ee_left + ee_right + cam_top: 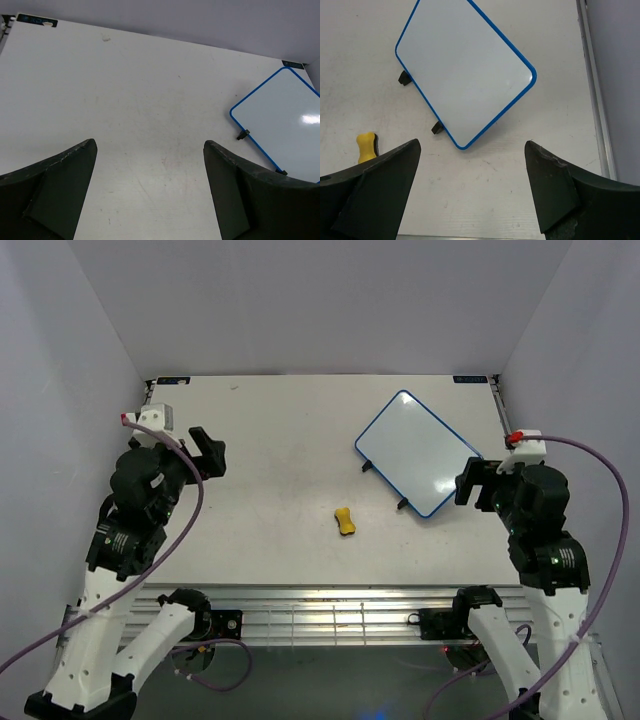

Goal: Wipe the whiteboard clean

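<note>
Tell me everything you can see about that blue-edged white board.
The whiteboard is a white rectangle with rounded corners and a thin blue rim. Its glossy face looks clean. Two small black feet stick out from one long edge. It seems to lie flat, turned diagonally, on the far right of the table; nothing else touches it.

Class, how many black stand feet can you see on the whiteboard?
2: both on the whiteboard's edge facing the eraser, a far foot and a near foot. Others may hide underneath.

whiteboard (465, 65) was glossy, smooth, with a blue plastic-looking rim | surface (140, 100) looked matt, faintly scuffed | yellow eraser (345, 522) looked matt | right pincer (472, 145) was dark, matt, chipped at edges
</note>
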Robot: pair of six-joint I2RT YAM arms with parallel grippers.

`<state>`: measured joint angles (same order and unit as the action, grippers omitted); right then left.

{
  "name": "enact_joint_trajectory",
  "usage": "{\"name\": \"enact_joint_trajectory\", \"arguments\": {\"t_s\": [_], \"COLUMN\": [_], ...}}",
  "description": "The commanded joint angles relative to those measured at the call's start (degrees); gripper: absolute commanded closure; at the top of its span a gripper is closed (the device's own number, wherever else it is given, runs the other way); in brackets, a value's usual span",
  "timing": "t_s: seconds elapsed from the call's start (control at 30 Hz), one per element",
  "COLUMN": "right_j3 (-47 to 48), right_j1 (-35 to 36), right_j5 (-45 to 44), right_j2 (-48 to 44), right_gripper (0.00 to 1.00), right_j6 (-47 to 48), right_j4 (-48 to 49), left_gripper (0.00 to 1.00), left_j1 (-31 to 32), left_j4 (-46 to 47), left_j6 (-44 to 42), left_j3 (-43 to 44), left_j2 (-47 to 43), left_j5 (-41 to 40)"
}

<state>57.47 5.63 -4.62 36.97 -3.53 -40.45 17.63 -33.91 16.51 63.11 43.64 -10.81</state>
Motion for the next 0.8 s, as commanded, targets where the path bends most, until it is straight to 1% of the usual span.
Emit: {"name": "enact_joint_trajectory", "arguments": {"t_s": [0.0,0.1,0.2,0.3,0.43,0.57,0.77], "right_j3": [1.32,2.03,2.47,2.91,1.06,2.99,2.65], "right_j1": [-0.09,-0.09,-0.09,0.00,0.00,-0.09,-0.09], "right_j5": [-2.75,-4.17,-0.66,0.58,1.20,0.75,1.81], "right_j2": [-4.35,-7.51,-10.77,-12.53,-15.17,-16.05,-15.00], "right_gripper": [0.10,0.10,0.10,0.10,0.10,0.10,0.10], "right_j6": [-1.22,-0.69,-0.78,-1.65,-2.62,-2.27,-1.13], "right_j4": [-4.72,-8.41,-9.74,-10.97,-11.32,-12.20,-12.03], "left_gripper": [0.02,0.02,0.02,0.02,0.02,0.02,0.02], "left_j1": [-0.22,-0.22,-0.23,-0.23,-0.14,-0.14,-0.23], "left_j4": [-7.38,-12.03,-15.47,-17.15,-17.86,-17.68,-17.68], "left_j6": [-3.15,-3.85,-3.59,-3.07,-2.89,-2.71,-2.63], "left_j3": [3.94,5.61,6.15,5.71,2.90,1.49,2.45], "left_j2": [-4.52,-7.76,-10.93,-13.74,-18.66,-20.17,-19.03], "left_j5": [-2.46,-3.60,-4.57,-3.17,-2.11,-2.29,-2.38]}}
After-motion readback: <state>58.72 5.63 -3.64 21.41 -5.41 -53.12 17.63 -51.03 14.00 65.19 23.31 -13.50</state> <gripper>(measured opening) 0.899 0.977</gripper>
